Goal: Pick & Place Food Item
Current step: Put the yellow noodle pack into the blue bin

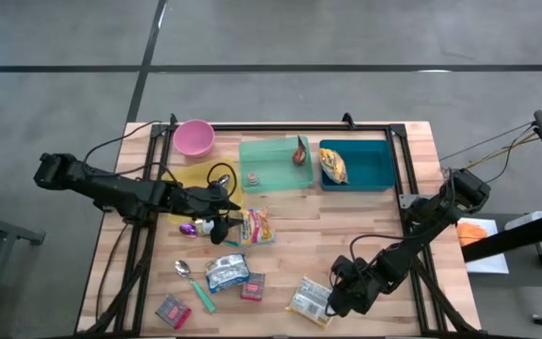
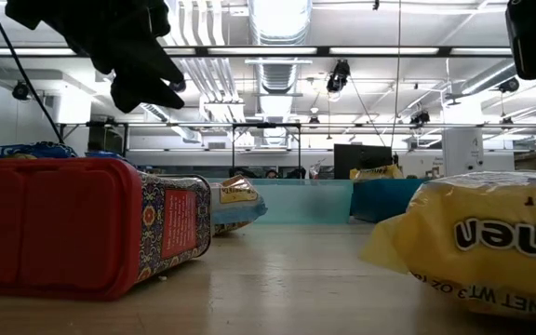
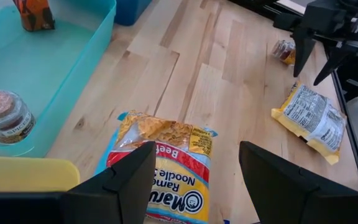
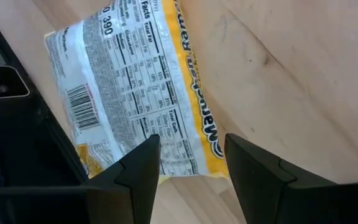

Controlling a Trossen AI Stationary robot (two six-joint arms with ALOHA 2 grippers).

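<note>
Poised over the near right part of the wooden slat table (image 1: 346,235), the right gripper (image 4: 188,165) has its two dark fingers parted with nothing between them, their tips framing the lower edge of the yellow plastic packet of ramen noodles (image 4: 129,99), which lies label-down with its nutrition panel up. Whether the tips touch the wrapper cannot be told from these views. That packet (image 1: 310,299) sits flat near the table's front edge, well apart from the two teal plastic bins (image 1: 356,165) at the back. It should be light, with a crinkly, slippery film over a brittle noodle block; a hard squeeze could crack it. Taking it across the narrow width, near the middle, looks safest, since a pinch on the loose sealed end may slip. Waiting at the left, the left gripper (image 3: 194,180) hangs open and empty above another ramen packet with a blue and orange wrapper (image 3: 166,162).
</note>
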